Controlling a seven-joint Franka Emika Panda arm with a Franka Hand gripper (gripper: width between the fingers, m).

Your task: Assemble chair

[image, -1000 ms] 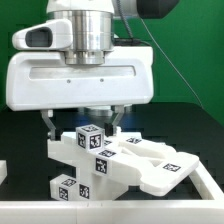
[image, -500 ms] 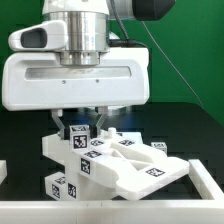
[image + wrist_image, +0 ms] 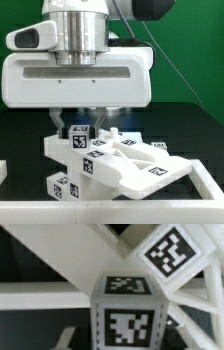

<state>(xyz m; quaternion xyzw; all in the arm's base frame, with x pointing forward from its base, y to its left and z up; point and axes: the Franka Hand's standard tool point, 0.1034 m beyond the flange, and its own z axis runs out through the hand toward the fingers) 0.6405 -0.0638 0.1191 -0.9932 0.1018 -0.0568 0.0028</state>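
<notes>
The chair (image 3: 130,165) is a partly joined cluster of white tagged parts, lying tilted on the black table. A square post (image 3: 82,136) with tags on its top and sides sticks up from it. My gripper (image 3: 81,123) hangs straight above, one finger on each side of the post's top. In the wrist view the post (image 3: 127,308) fills the middle, with slanted white bars behind it. A finger (image 3: 70,335) shows beside it. The jaws are closed on the post.
The chair's flat panel (image 3: 160,172) with tags reaches toward the exterior view's right. A white part (image 3: 212,180) lies at the right edge and another at the left edge (image 3: 4,172). A green backdrop stands behind the table.
The chair cluster has shifted toward the exterior view's left and turned a little. My fingers now stand closer together around the post than one second ago.
</notes>
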